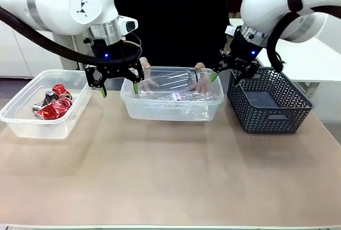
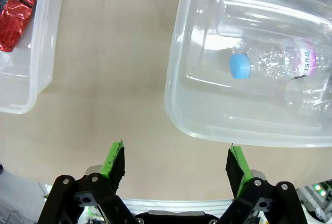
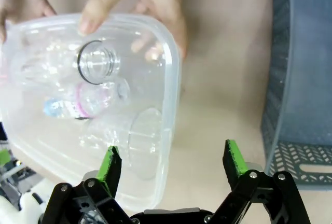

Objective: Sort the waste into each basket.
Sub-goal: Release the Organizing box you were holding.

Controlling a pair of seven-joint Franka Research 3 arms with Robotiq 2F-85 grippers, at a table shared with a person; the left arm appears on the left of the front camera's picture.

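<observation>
Two tubs: both clear; one at the worktop's left edge, the other mid-worktop toward the far edge.
Cans: red-and-silver, crushed, lying together in the left tub; a corner of them also shows in the left wrist view.
Bottles: clear plastic, lying on their sides in the middle tub; one has a blue cap and a pink-banded label, another is uncapped with its mouth open.
Person: both hands on the middle tub's far side, one on its rim near the right corner, the other toward the left.
Basket: dark lattice, at the worktop's right edge, nothing seen in it.
Left hand: fingers apart, holding nothing, hanging above the gap between the two tubs, just off the middle tub's left end.
Right hand: fingers apart, holding nothing, above the gap between the middle tub and the basket.
Progress, judged: sorting looks unfinished; no loose waste lies on the worktop.
Handling, bottles: light, thin-walled, smooth; likely to slip or buckle under a hard squeeze. Neck or capped end is stiffest and best to take hold of.
Handling, cans: light, dented, sides give easily; grip across the body.
Risk: the person's fingers sit on the rim close to the right hand.
</observation>
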